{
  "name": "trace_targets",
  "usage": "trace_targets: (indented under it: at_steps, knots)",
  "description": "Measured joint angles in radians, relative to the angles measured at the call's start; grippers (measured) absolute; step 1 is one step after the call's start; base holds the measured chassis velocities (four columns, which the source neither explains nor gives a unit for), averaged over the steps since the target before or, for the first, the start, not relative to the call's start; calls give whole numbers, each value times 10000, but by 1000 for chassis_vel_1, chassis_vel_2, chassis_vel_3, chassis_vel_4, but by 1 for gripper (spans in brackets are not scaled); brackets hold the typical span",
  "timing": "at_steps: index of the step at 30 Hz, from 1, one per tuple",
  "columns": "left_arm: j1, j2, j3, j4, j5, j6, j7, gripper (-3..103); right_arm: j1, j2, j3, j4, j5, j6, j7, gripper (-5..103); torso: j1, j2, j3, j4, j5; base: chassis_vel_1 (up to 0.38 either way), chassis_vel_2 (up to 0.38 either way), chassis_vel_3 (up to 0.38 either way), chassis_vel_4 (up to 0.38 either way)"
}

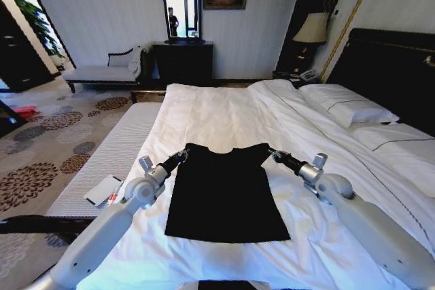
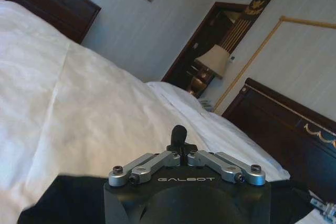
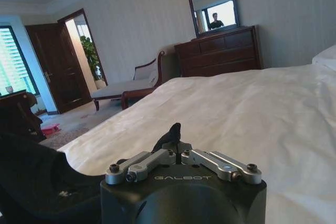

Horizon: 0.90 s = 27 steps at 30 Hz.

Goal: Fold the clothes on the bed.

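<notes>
The fold looks to be at its opening step: both arms hold and move the far corners of the black T-shirt (image 1: 226, 191), its shoulder end lifted off the white duvet of the bed (image 1: 224, 110), collar away from the robot and hem toward it. The left end effector (image 1: 182, 155) sits at the shirt's left shoulder and sleeve, the right end effector (image 1: 273, 153) at the right shoulder, each holding the fabric edge.

In the left wrist view the left end effector (image 2: 179, 134) has its fingers pressed together into one dark tip, with black cloth below the housing; the right end effector (image 3: 171, 132) in its own wrist view looks the same, closed to a point with dark cloth beside it. Each tip pinches fabric.

My judgement is that the next move calls for bringing both held shoulders evenly toward the hem so the shirt doubles over without dragging the duvet.
</notes>
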Motion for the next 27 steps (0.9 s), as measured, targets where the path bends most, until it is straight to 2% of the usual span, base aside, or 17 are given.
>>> trace_targets:
  at_steps: [10, 16, 27]
  knots:
    - [1180, 445, -578, -907, 80, -53, 14, 1, -1743, 432, 917, 1008, -403, -3, 25, 0, -1, 0, 0, -3, 1, 0, 0, 0, 0]
    - [2127, 575, -971, -1277, 398, -95, 90, 1, -2660, 651, 1446, 1514, -588, -4, 50, 0, -1, -1, 0, -2, -1, 0, 0, 0, 0]
    - [3719, 328, -1653, -1798, 929, -175, 188, 1, -3880, 1009, 2250, 2057, -952, 86, -67, 0, -1, -1, 0, -2, 0, 0, 0, 0, 0]
